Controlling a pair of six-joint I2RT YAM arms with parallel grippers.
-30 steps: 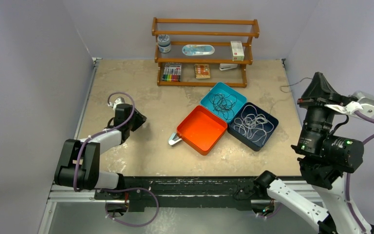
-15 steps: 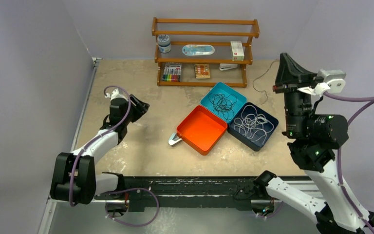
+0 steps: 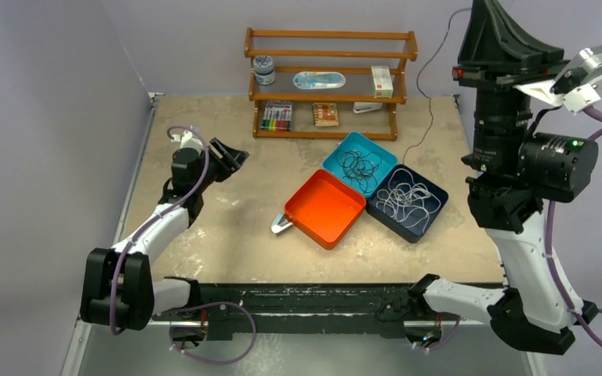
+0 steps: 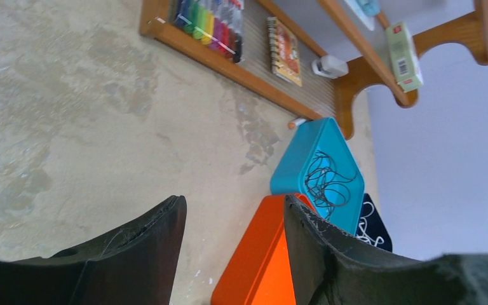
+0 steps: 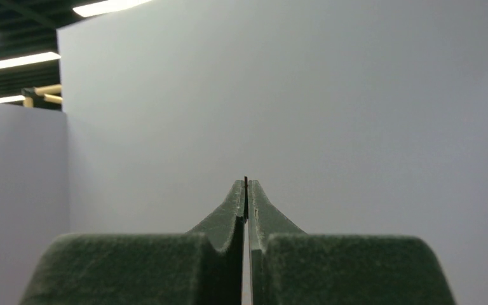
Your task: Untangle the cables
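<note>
Stretching up from the teal square tray (image 3: 337, 149), one thin black cable (image 3: 431, 110) is running as a single slack line past the back edge of the beige surface (image 3: 227, 227) to the right end effector (image 3: 487, 9). That end effector is pointing upward high above the table. In the right wrist view its pads are pressing together, with a dark sliver showing at the tip (image 5: 246, 190), so it is pinching the strand.

The cable's lower end is lying near the tray's far corner. Whether it is free of the bundle there is too fine to tell.

The other black cables (image 3: 360, 164) are sitting as a loose nest of overlapping loops inside the teal tray. Thin white cables (image 3: 406, 200) are lying in a similar knot in the dark navy square tray (image 3: 431, 221), which is touching it. An orange square tray (image 3: 325, 210) is abutting both, and no wire is visible in it.

Step in hand, by my reading: separating one black strand from the nest. The next move is likely calling for carrying the strand clear and laying it down apart, watching that it is not dragging neighbouring loops or the light tray.

The left end effector (image 4: 235, 241) is hovering well apart over the surface on the left, jaws standing moderately wide and holding nothing, facing the trays.
</note>
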